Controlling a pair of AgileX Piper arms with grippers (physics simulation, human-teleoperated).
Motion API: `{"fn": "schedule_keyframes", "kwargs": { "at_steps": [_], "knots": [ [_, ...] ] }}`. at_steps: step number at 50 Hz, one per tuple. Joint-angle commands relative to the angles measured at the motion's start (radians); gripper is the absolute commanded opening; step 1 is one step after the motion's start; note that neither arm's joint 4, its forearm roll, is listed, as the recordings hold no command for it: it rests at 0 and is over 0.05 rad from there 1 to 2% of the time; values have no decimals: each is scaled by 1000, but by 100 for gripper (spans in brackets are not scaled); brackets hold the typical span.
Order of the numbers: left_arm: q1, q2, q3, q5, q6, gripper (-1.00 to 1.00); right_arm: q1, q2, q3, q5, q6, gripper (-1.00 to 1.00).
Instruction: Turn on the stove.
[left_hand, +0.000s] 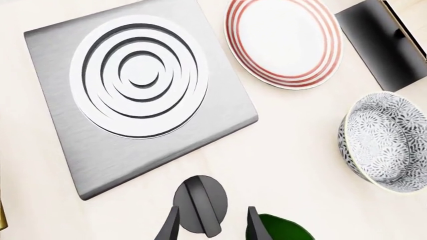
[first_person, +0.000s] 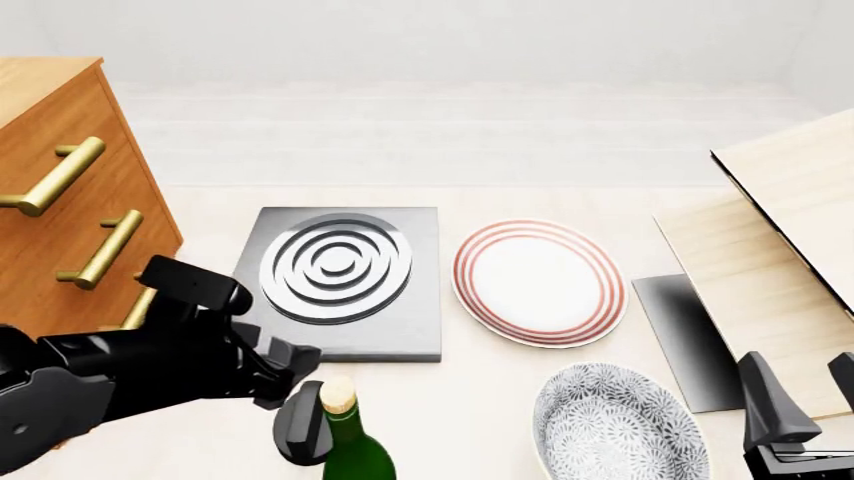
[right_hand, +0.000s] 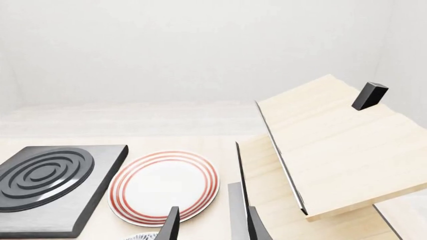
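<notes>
The stove is a square brushed-metal slab with a round burner of concentric silver rings; it lies left of centre on the table and shows in the right wrist view too. A black round knob with a raised ridge sits on the table just in front of the stove. My left gripper is open, with its fingers on either side of the knob's near part; in the front view it hovers just over the knob. My right gripper stands open and empty at the near right, far from the stove.
A green bottle stands right beside the knob. A red-rimmed white plate, a plain dark slab and a patterned bowl lie to the right. A wooden drawer cabinet stands left, and tilted light wood boards right.
</notes>
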Motion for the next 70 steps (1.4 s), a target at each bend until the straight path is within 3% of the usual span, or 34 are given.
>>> {"fn": "schedule_keyframes", "kwargs": {
  "at_steps": [1, 25, 70],
  "knots": [
    [0, 50, 39, -66, -12, 100, 0, 0, 0, 0, 0, 100],
    [-24, 130, 90, -182, -59, 100, 0, 0, 0, 0, 0, 100],
    [36, 202, 166, -325, -97, 100, 0, 0, 0, 0, 0, 100]
  ]
}}
